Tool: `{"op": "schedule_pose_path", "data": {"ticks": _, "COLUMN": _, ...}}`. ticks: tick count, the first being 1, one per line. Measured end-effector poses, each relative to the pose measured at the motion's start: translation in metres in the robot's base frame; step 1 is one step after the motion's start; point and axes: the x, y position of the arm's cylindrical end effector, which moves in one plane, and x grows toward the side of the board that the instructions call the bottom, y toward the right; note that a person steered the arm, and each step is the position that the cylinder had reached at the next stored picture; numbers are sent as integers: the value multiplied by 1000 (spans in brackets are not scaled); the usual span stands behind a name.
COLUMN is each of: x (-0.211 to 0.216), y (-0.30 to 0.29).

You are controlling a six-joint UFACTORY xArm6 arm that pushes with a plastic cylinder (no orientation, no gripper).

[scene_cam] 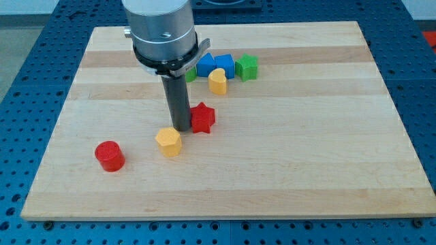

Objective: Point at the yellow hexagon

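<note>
The yellow hexagon (168, 141) lies on the wooden board (286, 150), left of centre. My tip (181, 127) stands just above and to the right of it, very close, and right beside the left side of the red star (202, 118). The rod rises from there to the arm's grey body at the view's top. Whether the tip touches either block I cannot tell.
A red cylinder (109, 156) lies at the lower left. Near the view's top sit a yellow heart-like block (218, 81), two blue blocks (214, 65), a green star (247, 67) and a green block (191, 74) partly hidden by the arm.
</note>
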Motion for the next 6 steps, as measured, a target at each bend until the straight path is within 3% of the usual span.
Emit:
{"op": "schedule_pose_path", "data": {"ticks": 3, "x": -3, "y": 35}}
{"op": "schedule_pose_path", "data": {"ticks": 5, "x": 77, "y": 12}}
{"op": "schedule_pose_path", "data": {"ticks": 6, "x": 75, "y": 50}}
